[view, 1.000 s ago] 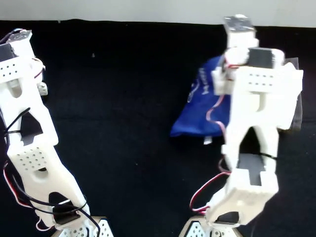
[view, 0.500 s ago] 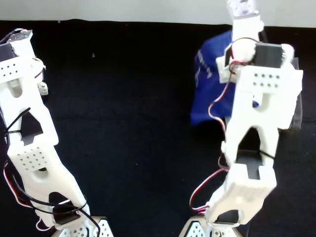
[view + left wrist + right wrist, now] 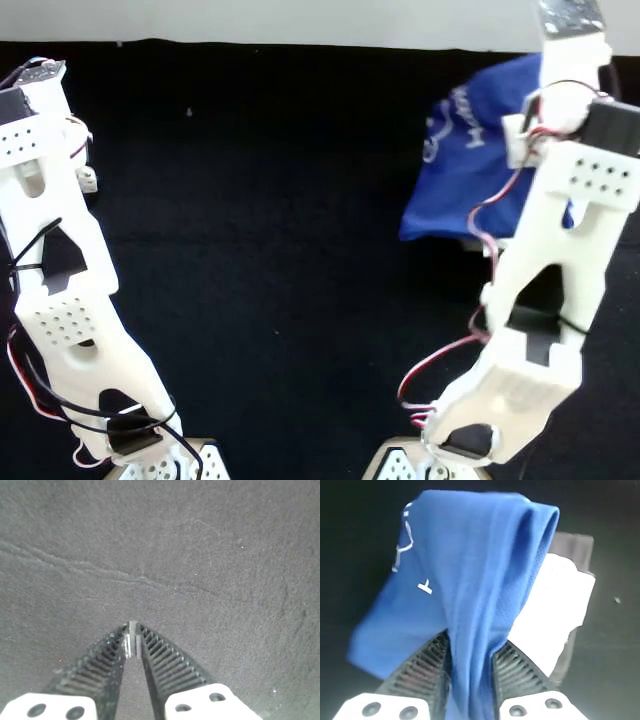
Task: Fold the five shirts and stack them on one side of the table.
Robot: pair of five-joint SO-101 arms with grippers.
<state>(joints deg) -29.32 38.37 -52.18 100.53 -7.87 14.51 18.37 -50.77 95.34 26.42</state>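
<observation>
Right claw (image 3: pixel 471 646) grips one blue shirt (image 3: pixel 470 555).

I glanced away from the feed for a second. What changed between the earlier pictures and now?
The right tool, still shut on the blue shirt, carried it toward the table's right side and farther back, toward the folded white shirt. The left tool stayed shut, at rest over the black cloth.

High over table (image 3: pixel 250 200); close behind left gripper (image 3: pixel 132 639), right gripper (image 3: pixel 470 641); shirt (image 3: pixel 470 170) in right gripper only.
</observation>
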